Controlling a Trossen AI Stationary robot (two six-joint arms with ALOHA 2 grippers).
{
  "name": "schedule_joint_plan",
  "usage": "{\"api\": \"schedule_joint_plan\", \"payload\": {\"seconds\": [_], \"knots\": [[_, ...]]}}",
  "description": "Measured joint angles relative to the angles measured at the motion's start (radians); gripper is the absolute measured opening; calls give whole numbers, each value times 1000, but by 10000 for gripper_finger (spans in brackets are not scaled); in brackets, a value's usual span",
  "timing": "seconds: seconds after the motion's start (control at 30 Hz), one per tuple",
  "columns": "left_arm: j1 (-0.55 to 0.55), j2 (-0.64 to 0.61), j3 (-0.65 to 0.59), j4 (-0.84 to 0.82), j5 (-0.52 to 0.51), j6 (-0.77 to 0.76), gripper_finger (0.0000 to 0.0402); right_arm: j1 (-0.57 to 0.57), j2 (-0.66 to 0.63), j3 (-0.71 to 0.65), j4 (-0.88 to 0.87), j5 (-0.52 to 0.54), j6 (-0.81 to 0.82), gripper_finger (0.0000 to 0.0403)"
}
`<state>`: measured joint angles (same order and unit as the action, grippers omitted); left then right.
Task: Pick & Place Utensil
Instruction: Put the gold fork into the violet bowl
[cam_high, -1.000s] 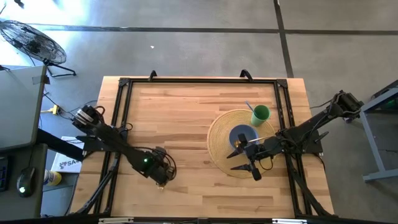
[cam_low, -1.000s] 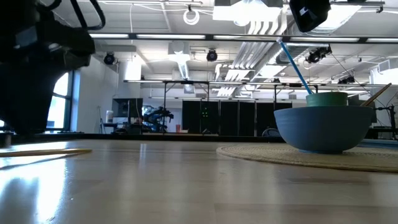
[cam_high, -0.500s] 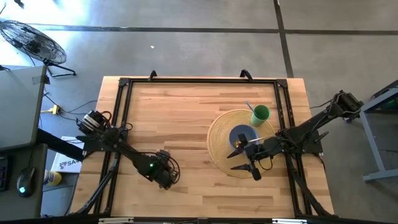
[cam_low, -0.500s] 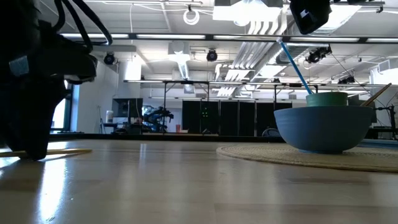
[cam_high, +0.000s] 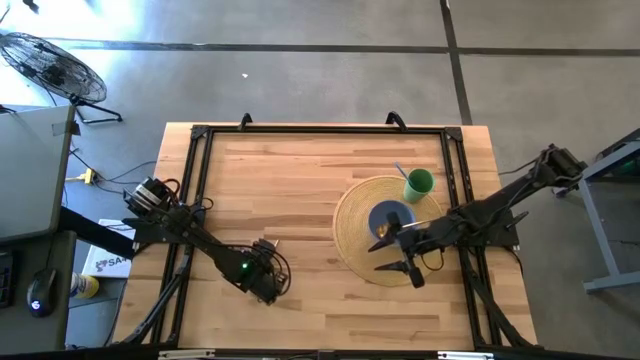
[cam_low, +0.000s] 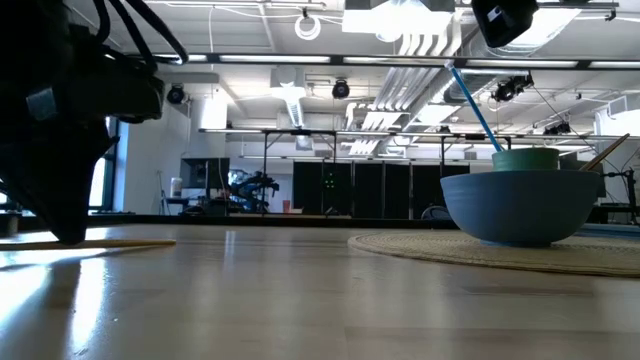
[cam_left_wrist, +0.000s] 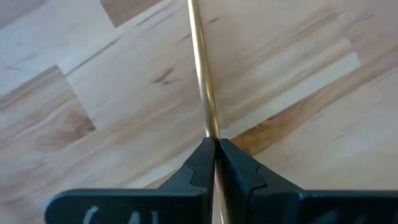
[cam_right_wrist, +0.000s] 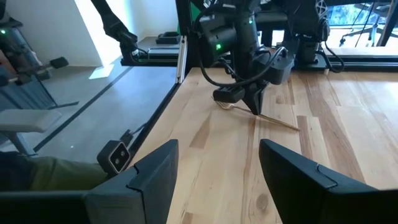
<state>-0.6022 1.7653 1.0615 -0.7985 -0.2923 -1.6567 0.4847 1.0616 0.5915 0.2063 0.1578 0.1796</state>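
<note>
A thin gold-coloured metal fork (cam_left_wrist: 200, 74) lies flat on the wooden table (cam_high: 300, 190) near its left front. My left gripper (cam_high: 266, 285) stands over it, pointing steeply down and shut on it; the same gripper (cam_right_wrist: 254, 104) and utensil (cam_right_wrist: 280, 122) show in the right wrist view. My right gripper (cam_high: 402, 262) hovers open above the near edge of a round woven mat (cam_high: 352, 240). On the mat rest a blue bowl (cam_high: 390, 217) and a green cup (cam_high: 419, 183) with a blue utensil standing in it. My left gripper pinches the utensil's thin shaft (cam_left_wrist: 211, 127) between its two fingers (cam_left_wrist: 239, 168). The fingers come from above, pointing steeply down, one on each long side of the shaft. The utensil lies level on the table, its free length (cam_low: 120, 243) reaching out past the fingers.
A black frame (cam_high: 320, 131) runs around the table's edges. In the cup stands a blue stick (cam_low: 475, 105), and in the bowl rests a gold-coloured one (cam_low: 605, 152). Bare wood lies between the left gripper and the mat.
My left gripper has sunk to the table and gone a little toward the near edge, down onto the utensil. The utensil's free end has slid a little along the table. The right arm has moved slightly.
</note>
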Motion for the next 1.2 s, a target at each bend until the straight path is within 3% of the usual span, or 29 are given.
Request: {"api": "schedule_joint_plan", "payload": {"seconds": [0.27,0.5,0.6,0.73,1.0,1.2], "knots": [[0,0,0,-5,-11,3,21,0,-17,0,-14,0,1,218],[0,28,0,-4,-31,24,98,0,-17,0,-23,0,3,218],[0,44,2,-4,-33,36,110,0,-17,0,-24,0,3,218],[-1,58,5,-3,-13,80,92,0,-17,0,-26,0,3,218],[0,58,5,3,1,105,13,0,-17,0,-29,0,3,218],[-2,59,2,5,-29,74,39,0,-17,0,-30,0,3,218]]}}
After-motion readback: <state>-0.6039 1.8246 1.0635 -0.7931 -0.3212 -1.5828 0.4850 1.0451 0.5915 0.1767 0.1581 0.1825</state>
